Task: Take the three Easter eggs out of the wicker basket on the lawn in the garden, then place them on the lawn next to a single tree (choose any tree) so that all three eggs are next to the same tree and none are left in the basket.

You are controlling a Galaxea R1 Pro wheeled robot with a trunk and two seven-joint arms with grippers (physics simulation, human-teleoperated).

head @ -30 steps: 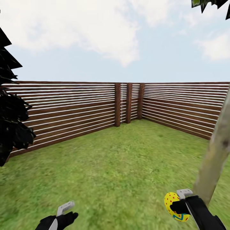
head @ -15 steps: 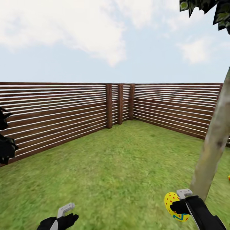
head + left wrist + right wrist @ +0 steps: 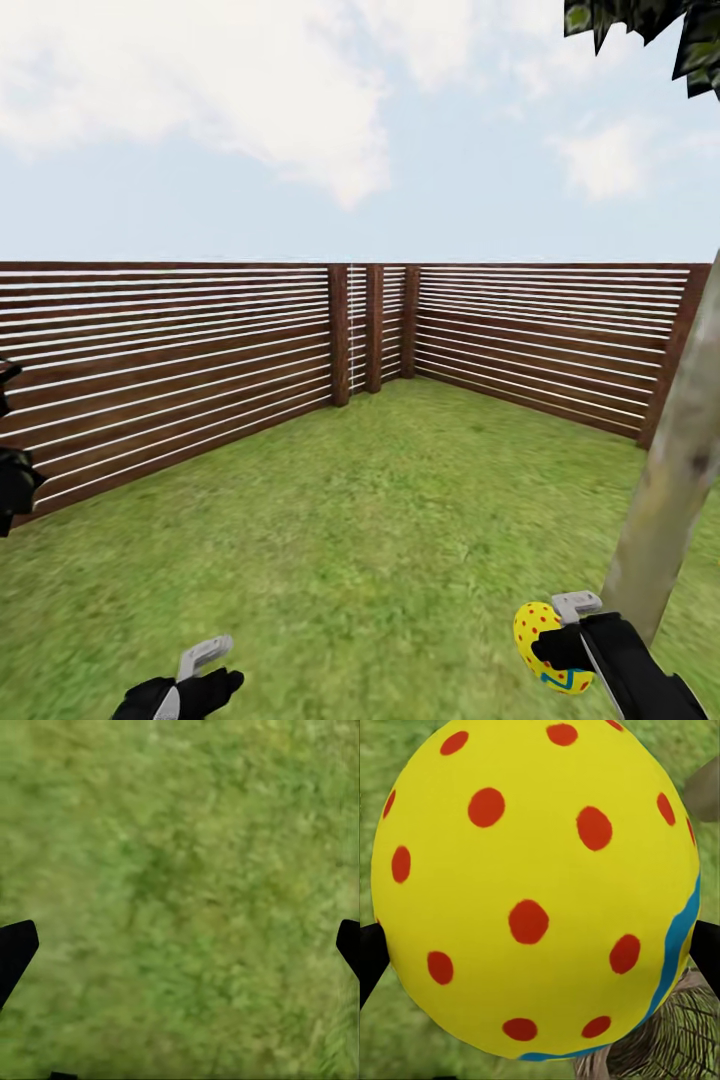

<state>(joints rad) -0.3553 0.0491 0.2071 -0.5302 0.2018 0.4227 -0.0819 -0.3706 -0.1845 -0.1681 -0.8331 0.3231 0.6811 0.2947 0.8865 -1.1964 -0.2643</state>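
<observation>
L gripper (image 3: 205, 665) low at the head view's bottom left, black wrist w/ grey finger angled up, fingers (image 3: 16, 949) spread wide, nothing btwn them. R gripper (image 3: 560, 640) at bottom right, arm coming in from the corner, clamped on a yellow egg (image 3: 536, 889), fingertips at its sides.

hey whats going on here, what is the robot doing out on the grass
The robot stands on the lawn of a fenced garden. Its right hand holds one yellow Easter egg with red dots and a blue band, right beside a pale tree trunk. The right wrist view shows part of the wicker basket on the grass below the egg. The left hand is open and empty over bare grass. The egg has not been set down yet.
</observation>
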